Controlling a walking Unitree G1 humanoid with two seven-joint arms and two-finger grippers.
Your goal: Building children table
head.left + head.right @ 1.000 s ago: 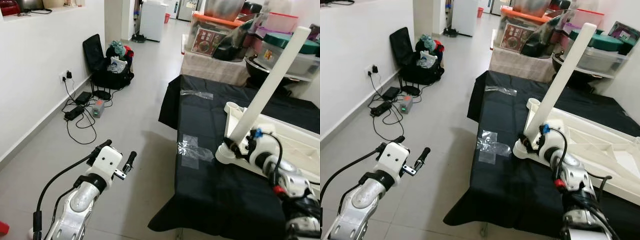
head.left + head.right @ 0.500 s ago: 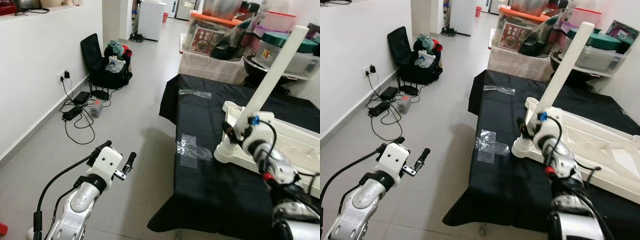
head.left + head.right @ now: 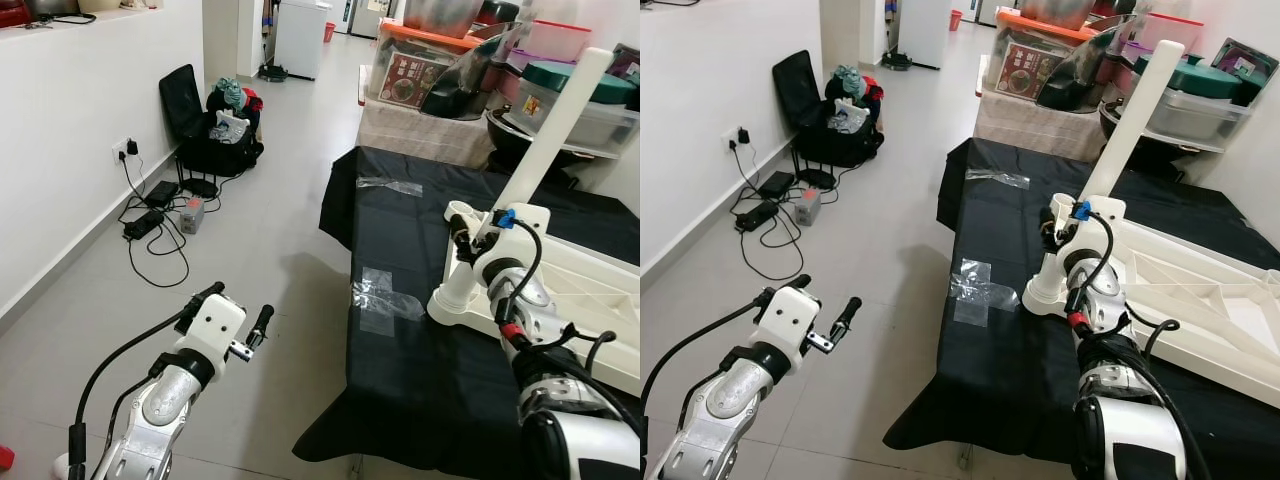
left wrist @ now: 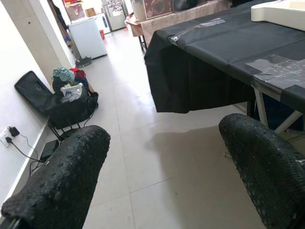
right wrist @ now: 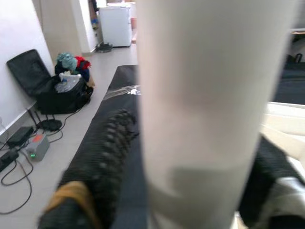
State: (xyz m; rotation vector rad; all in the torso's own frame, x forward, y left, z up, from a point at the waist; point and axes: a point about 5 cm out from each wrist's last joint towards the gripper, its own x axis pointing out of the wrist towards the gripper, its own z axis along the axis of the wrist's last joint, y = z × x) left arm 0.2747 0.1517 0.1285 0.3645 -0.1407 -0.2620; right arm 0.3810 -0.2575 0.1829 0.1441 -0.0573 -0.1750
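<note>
Although one white table leg [image 3: 545,150] already stands tilted in a corner socket of the upturned white tabletop [image 3: 590,290], the build looks barely begun: a second corner socket [image 3: 459,212] just beside it gapes unfilled, and the far corners run out of frame, so their state is unknown. Seen from the left eye, the tabletop lies underside up on the black-draped work table [image 3: 400,260], near its left edge, and the right gripper [image 3: 473,250] sits low on the leg just above the socket, its two black fingers on either side of the shaft. My guess is the leg is being seated or twisted home. The left gripper [image 3: 232,315] hangs over the tiled floor [image 3: 260,230], well apart from the work.

From the right eye, clear tape patches [image 3: 980,290] show on the cloth beside the leg's foot.

Left wrist camera: the two knobbly fingers [image 4: 62,181] stand wide apart with nothing between them, which the head views leave vague.

Right wrist camera: the leg's pale shaft rises between the dark fingers [image 5: 109,157], which stand open around it, not clasping it.
</note>
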